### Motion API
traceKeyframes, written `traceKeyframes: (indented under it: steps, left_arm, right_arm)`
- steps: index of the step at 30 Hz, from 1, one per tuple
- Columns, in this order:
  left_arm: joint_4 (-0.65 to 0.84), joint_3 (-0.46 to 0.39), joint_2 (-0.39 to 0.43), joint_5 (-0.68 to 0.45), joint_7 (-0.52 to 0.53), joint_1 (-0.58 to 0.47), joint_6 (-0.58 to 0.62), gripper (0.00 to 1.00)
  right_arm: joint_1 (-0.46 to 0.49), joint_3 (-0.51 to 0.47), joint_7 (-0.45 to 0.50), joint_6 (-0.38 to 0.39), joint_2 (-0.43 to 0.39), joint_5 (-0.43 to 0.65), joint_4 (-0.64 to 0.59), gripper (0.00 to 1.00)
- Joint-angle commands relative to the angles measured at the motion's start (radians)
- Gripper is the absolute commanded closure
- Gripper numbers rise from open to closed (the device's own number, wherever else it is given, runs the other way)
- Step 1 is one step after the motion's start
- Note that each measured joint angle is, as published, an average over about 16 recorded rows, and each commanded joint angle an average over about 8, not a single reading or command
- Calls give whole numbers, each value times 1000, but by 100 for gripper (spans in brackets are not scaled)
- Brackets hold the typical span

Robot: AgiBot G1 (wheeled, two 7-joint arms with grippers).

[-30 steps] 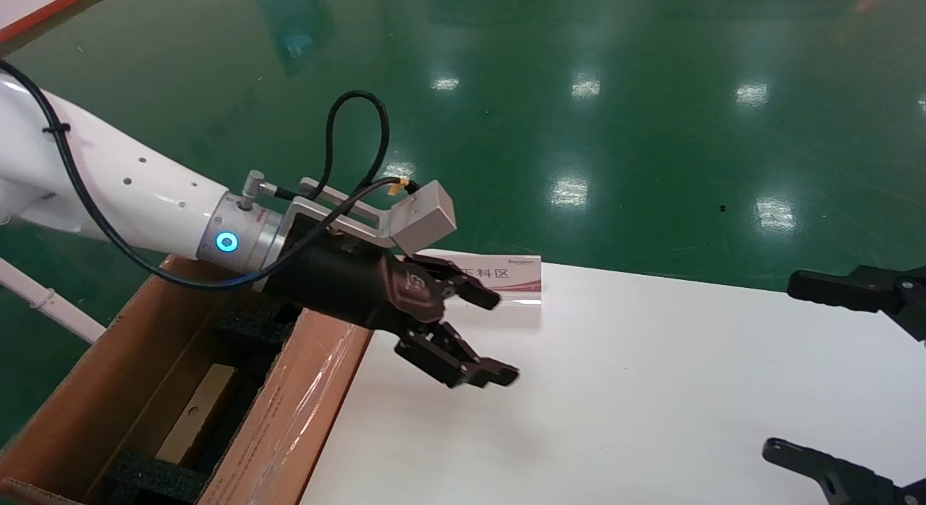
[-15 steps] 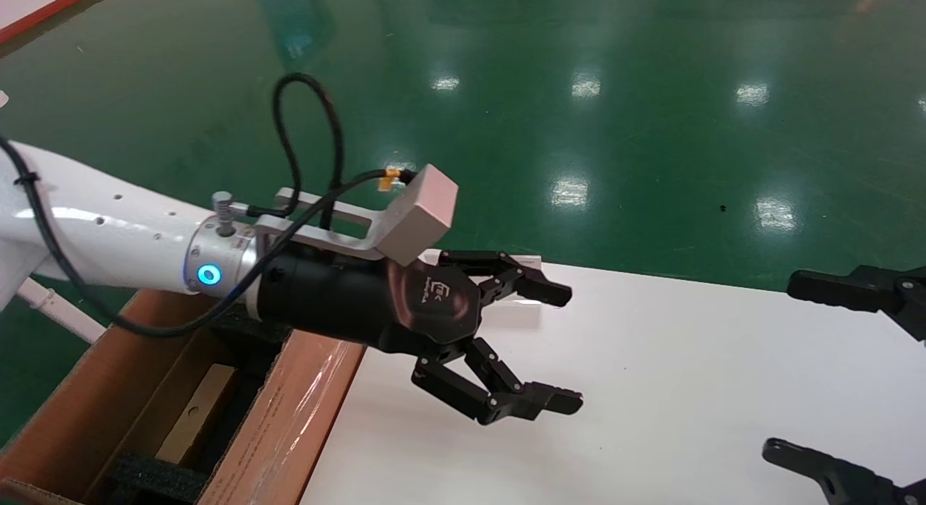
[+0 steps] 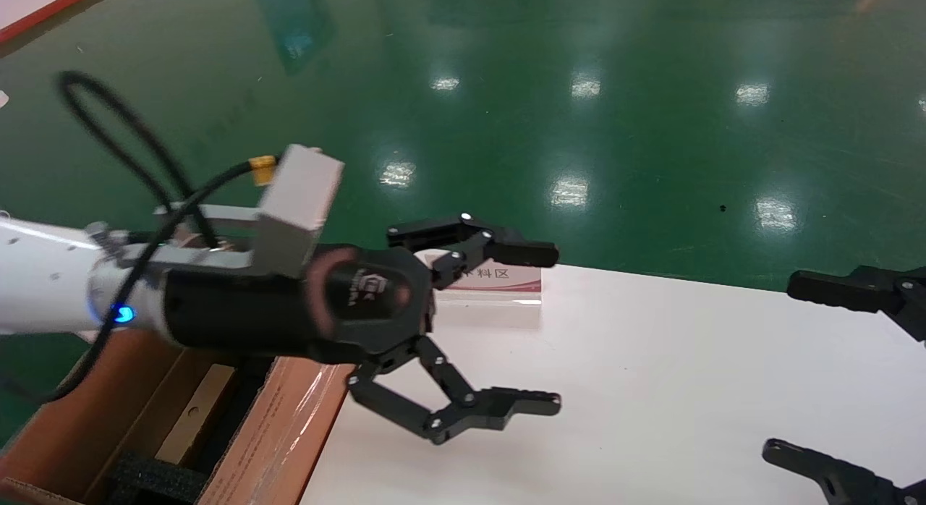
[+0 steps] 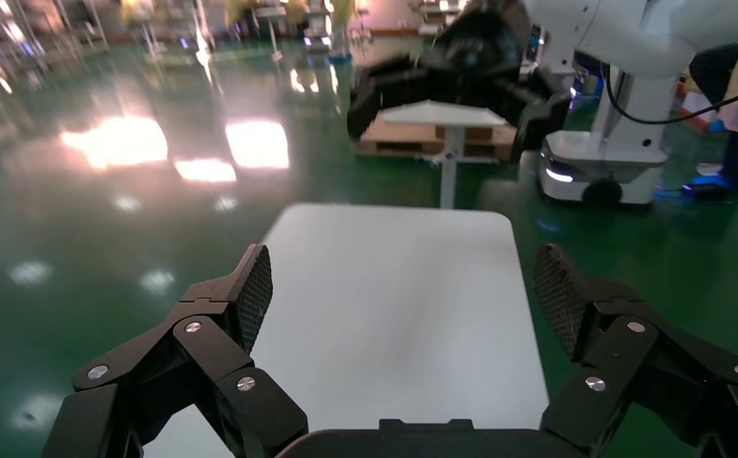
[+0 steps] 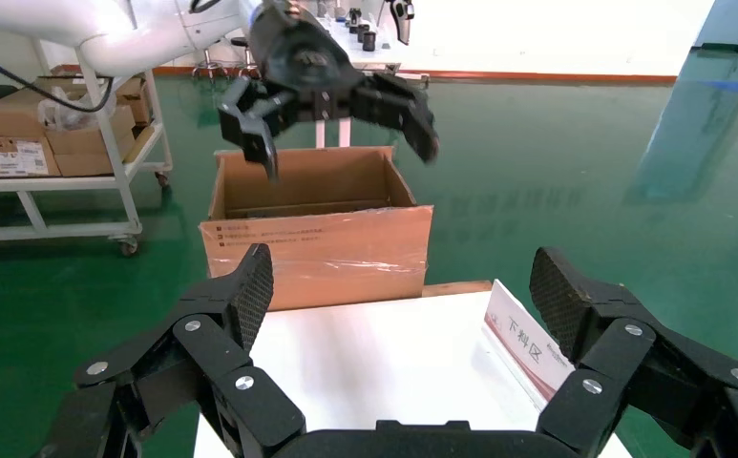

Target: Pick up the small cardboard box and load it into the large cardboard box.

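left gripper (image 3: 553, 328) hangs over the white table (image 3: 651, 389), just past the near flap of the large cardboard box (image 3: 282, 425). fingers spread wide, nothing between them; the left wrist view shows both pads (image 4: 253, 291) apart with bare table beyond. the large cardboard box stands at the table's left end, top open, glossy tape along its flap. inside, the small cardboard box (image 3: 189, 417) lies in the channel between black foam blocks (image 3: 155, 478), pale edge with round hole facing up. a small white and red sign (image 3: 499, 281) stands at the table's far edge, partly behind the gripper. right gripper (image 3: 778, 367) parked at the table's right side, fingers spread, holding nothing.
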State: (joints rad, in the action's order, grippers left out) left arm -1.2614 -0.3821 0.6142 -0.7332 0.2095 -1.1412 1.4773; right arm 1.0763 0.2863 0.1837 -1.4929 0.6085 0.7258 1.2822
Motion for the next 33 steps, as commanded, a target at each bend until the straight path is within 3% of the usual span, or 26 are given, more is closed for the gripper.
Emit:
traceKeyframes:
  steps: [1, 33]
  left_arm:
    - [-17, 76, -2, 2, -16, 49, 14, 0]
    - [-23, 108, -3, 4, -23, 70, 19, 0]
  right_arm:
    - [0, -1, 0, 0, 0, 0, 0, 0]
    - [-2, -7, 4, -3, 3, 5, 2, 0]
